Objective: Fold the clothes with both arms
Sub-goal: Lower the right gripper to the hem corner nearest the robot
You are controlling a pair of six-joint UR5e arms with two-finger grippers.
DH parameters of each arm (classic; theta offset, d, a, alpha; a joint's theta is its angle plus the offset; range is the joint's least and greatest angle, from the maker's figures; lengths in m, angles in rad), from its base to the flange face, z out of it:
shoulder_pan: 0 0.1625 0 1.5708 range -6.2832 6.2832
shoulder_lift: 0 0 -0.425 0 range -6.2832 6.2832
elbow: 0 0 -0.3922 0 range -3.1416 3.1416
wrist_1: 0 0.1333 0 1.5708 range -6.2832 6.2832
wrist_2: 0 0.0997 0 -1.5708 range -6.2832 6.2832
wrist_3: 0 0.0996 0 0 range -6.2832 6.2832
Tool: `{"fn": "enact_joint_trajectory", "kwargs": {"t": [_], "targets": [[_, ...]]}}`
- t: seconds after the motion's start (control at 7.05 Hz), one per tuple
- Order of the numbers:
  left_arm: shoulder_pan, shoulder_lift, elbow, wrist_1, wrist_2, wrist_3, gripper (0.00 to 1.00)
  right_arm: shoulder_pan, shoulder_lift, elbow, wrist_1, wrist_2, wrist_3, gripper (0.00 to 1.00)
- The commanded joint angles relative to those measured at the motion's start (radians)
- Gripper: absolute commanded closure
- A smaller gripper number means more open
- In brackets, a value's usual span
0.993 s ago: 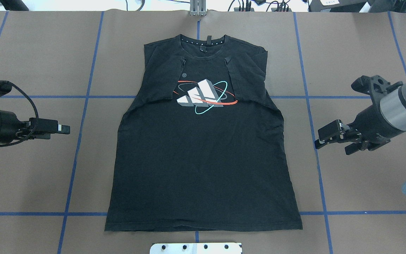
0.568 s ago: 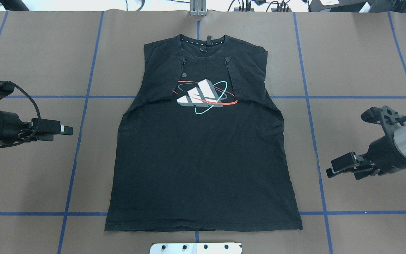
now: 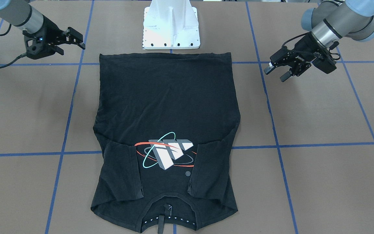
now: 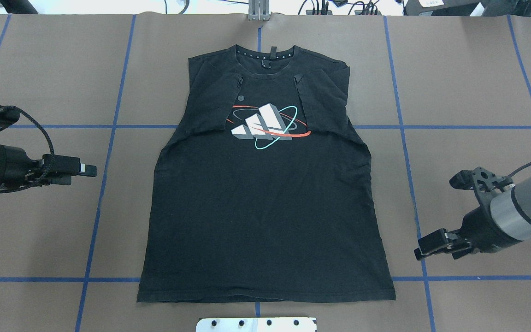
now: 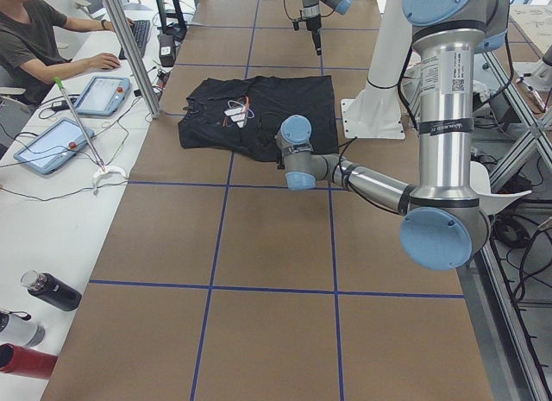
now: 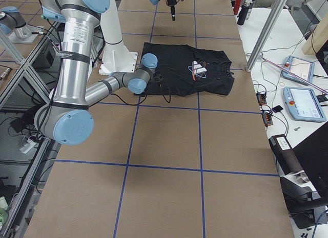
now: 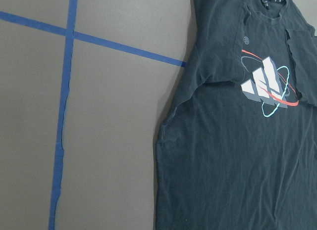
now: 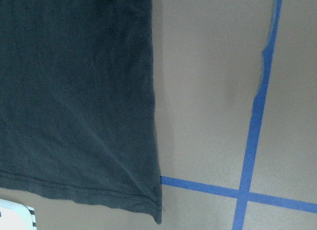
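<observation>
The black T-shirt (image 4: 265, 207) lies flat on the brown table (image 4: 39, 240) with its logo (image 4: 268, 125) facing up. Both sleeves are folded in over the chest and the collar points away from the robot. The left gripper (image 3: 275, 73) hovers beside one side edge, jaws apart and empty (overhead it shows edge-on). The right gripper (image 4: 424, 249) hovers near a hem corner, also parted and empty. The front-facing view shows the whole collar, and each wrist view shows only part of the shirt.
</observation>
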Motion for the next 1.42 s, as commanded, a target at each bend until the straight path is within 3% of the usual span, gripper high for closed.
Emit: {"fn": "enact_joint_trajectory", "kwargs": {"t": [0.0, 0.99, 1.28], "targets": [[0.001, -0.013, -0.002, 0.000, 0.006, 0.000, 0.00, -0.047, 0.052, -0.062, 0.001, -0.024, 0.010, 0.00], [0.000, -0.014, -0.023, 0.000, 0.006, 0.000, 0.00, -0.147, 0.106, -0.119, -0.002, -0.085, 0.062, 0.01], [-0.002, -0.014, -0.026, 0.000, 0.008, 0.000, 0.00, -0.158, 0.112, -0.122, -0.003, -0.085, 0.062, 0.11]]}}
